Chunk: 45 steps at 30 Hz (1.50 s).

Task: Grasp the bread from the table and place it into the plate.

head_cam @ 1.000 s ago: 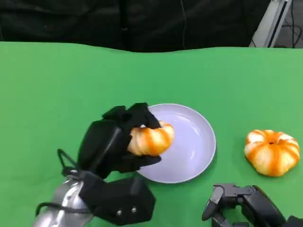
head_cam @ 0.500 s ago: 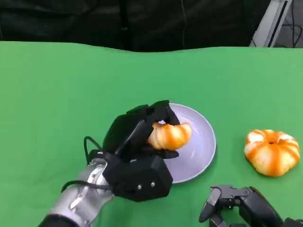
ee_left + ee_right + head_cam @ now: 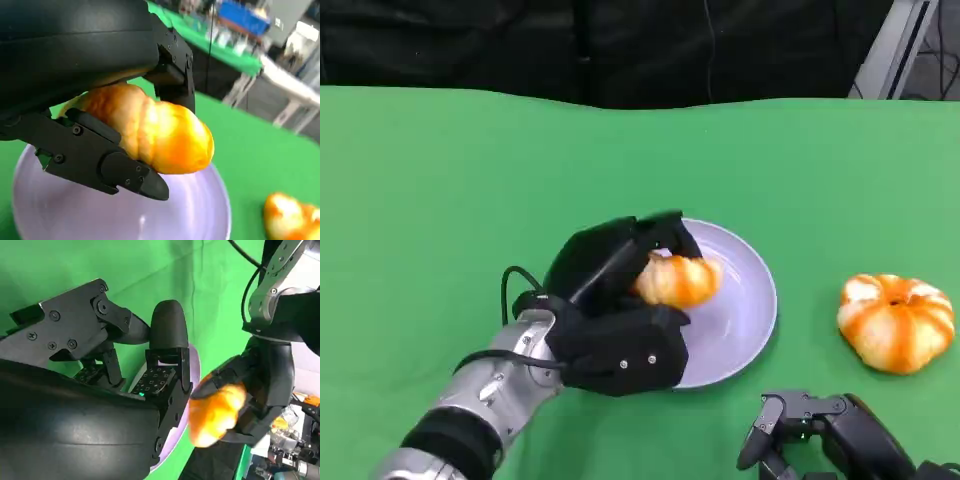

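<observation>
My left hand (image 3: pixel 615 300) grips a round orange-and-white bread (image 3: pixel 677 281) and holds it just above the left part of the pale lilac plate (image 3: pixel 745 310). In the left wrist view the bread (image 3: pixel 155 132) sits between the black fingers (image 3: pixel 100 160) over the plate (image 3: pixel 190 210). My right hand (image 3: pixel 830 440) rests low at the table's near edge, right of the plate, fingers closed and holding nothing. The right wrist view shows its fingers (image 3: pixel 167 360) with the bread (image 3: pixel 215 412) beyond them.
A second round orange-and-white bread (image 3: pixel 895 322) lies on the green table (image 3: pixel 440 200) to the right of the plate. A dark backdrop runs behind the table's far edge.
My left hand has carried the bread rightward from the plate's left rim to over the plate, then lowered slightly. The right hand has barely moved.
</observation>
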### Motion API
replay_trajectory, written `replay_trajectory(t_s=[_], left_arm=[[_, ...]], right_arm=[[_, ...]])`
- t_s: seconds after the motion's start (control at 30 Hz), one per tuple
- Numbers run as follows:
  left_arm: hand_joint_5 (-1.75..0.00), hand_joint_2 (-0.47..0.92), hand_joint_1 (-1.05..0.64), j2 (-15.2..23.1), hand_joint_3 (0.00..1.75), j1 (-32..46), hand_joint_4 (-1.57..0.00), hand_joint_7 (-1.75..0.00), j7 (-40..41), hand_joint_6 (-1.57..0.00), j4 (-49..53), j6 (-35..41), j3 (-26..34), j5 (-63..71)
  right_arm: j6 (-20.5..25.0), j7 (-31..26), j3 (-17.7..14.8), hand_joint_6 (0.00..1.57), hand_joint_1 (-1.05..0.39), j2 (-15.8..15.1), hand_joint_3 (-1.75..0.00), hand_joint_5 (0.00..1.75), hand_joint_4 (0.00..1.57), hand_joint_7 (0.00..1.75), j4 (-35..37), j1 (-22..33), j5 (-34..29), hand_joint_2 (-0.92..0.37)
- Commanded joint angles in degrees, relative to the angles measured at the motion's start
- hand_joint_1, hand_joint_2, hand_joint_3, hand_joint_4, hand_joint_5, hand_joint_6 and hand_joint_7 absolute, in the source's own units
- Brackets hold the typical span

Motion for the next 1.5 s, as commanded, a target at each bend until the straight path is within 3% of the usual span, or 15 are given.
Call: replay_trajectory(t_s=[0.03, 0.1, 0.2, 0.27, 0.4, 0.57, 1.03, 1.27, 1.5], left_arm=[[-0.62, 0.80, -0.37, 1.7, 0.00, -0.5, -0.93, -0.16, -3.1, -1.07, -1.2, 0.9, -0.6, -0.2], [-0.20, 0.89, -0.54, 2.2, 0.08, -0.4, -0.85, -0.03, -5.2, -0.79, -1.3, 0.5, -0.8, -0.6], [-0.03, 0.92, -0.69, 2.2, 0.34, -0.2, -0.76, 0.00, -8.3, -0.59, -1.8, 0.5, -0.3, -2.4], [-0.01, 0.92, -0.75, 2.1, 0.54, 0.0, -0.64, 0.00, -11.1, -0.47, -2.6, 1.2, 0.3, -4.0], [0.00, 0.92, -0.78, 2.2, 0.65, 0.3, -0.56, 0.00, -13.9, -0.41, -3.4, 1.6, 1.0, -5.9], [0.00, 0.92, -0.96, 2.1, 0.83, 0.9, -0.28, 0.00, -22.1, -0.22, -3.9, 1.4, 3.1, -12.3], [0.00, 0.92, -0.93, 0.4, 0.83, 5.3, -0.22, -0.01, -28.1, -0.20, -9.6, 0.8, 8.9, -22.9], [-0.01, 0.92, -0.92, -1.8, 0.80, 13.3, -0.24, -0.01, -29.7, -0.23, -21.3, 8.2, 14.4, -32.5], [-0.06, 0.92, -0.91, -3.8, 0.78, 21.2, -0.37, -0.03, -28.7, -0.28, -29.8, 7.5, 18.1, -38.2]], right_arm=[[0.3, -0.2, 0.0, 0.85, -0.16, -0.3, -0.92, 1.48, 0.78, 1.13, -0.5, 0.5, 0.2, -0.63], [0.5, -0.2, 0.0, 0.85, -0.16, -0.3, -0.92, 1.49, 0.79, 1.13, -0.6, 0.5, 0.3, -0.64], [0.3, -0.4, -0.1, 0.86, -0.17, -0.3, -0.93, 1.49, 0.79, 1.12, -0.6, 0.5, 0.1, -0.63], [0.7, -0.5, -0.1, 0.86, -0.17, -0.4, -0.93, 1.49, 0.79, 1.13, -0.9, 0.6, 0.0, -0.63], [0.9, -0.4, 0.0, 0.85, -0.17, -0.3, -0.94, 1.50, 0.79, 1.13, -1.1, 0.7, 0.2, -0.63], [0.4, -0.2, 0.1, 0.86, -0.15, -0.2, -0.95, 1.50, 0.79, 1.14, -0.7, 0.4, 0.4, -0.62], [0.6, -1.1, 0.1, 0.87, -0.13, -0.2, -0.97, 1.48, 0.79, 1.12, -1.0, 0.6, -0.4, -0.62], [0.4, -1.0, 0.2, 0.86, -0.12, -0.2, -0.97, 1.47, 0.79, 1.13, -0.7, 0.5, -0.3, -0.62], [0.3, -0.5, 0.2, 0.85, -0.14, -0.3, -0.96, 1.50, 0.80, 1.14, -0.5, 0.3, 0.1, -0.62]])
